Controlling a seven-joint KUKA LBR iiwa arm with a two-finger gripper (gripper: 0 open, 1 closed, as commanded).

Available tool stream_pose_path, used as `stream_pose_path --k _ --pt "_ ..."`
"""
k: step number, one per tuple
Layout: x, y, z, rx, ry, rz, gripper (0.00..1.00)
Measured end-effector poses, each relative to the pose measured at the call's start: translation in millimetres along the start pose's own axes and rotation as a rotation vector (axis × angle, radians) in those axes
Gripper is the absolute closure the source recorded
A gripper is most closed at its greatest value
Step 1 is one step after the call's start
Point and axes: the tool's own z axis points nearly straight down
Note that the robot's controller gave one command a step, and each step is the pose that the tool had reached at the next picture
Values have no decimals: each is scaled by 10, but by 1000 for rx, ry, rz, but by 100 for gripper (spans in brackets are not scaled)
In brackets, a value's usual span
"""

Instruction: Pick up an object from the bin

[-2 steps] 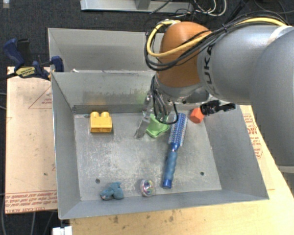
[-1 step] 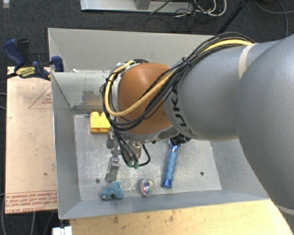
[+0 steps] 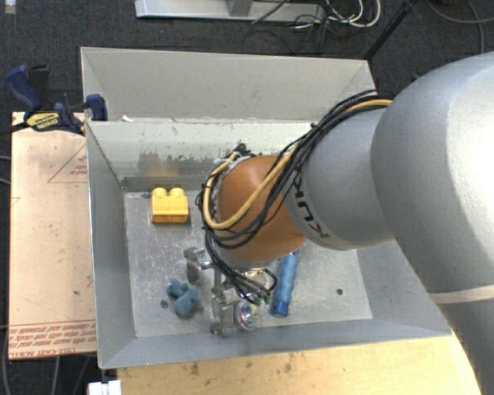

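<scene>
Item: grey metal bin [image 3: 109,253], sloped walls, scuffed floor, four loose things on it. Arm [image 3: 428,163]: grey, entering from the right, with a rounded orange wrist cover [image 3: 259,212] looped by black and yellow cables [image 3: 218,212]. End effector [image 3: 223,318]: a bare-metal assembly hanging below the cover, lowered to the floor close to the bin's near wall; whether it is released or clenched cannot be told, as its tip is tangled in metal parts and wiring. Nearest thing: a small shiny roundish piece [image 3: 247,314], pale with a glassy glint, just beside the end effector on its right, apparently touching it; its kind is not clear, and whether it is gripped cannot be told. Second: a blue stick [image 3: 284,285], slim and cylindrical, a marker-like shape, lying further right of the end effector, its lower end near the shiny piece, its upper end tucked under the orange cover. Third: a dull blue-grey lump [image 3: 182,299], soft-edged and irregular, in two joined blobs, lying near the end effector on its left, apart from it. Fourth: a yellow building brick [image 3: 170,205], blocky with two raised studs on top, well apart from the end effector, beyond it and to the left, toward the bin's far wall.
</scene>
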Motion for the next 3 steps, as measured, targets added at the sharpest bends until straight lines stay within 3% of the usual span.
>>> stream_pose_path --k 1,2,3 --pt "-176 569 -3 -4 -6 212 0" --pt "77 -222 -215 2 -3 -21 0" --pt "-145 314 2 -2 -6 -384 0"
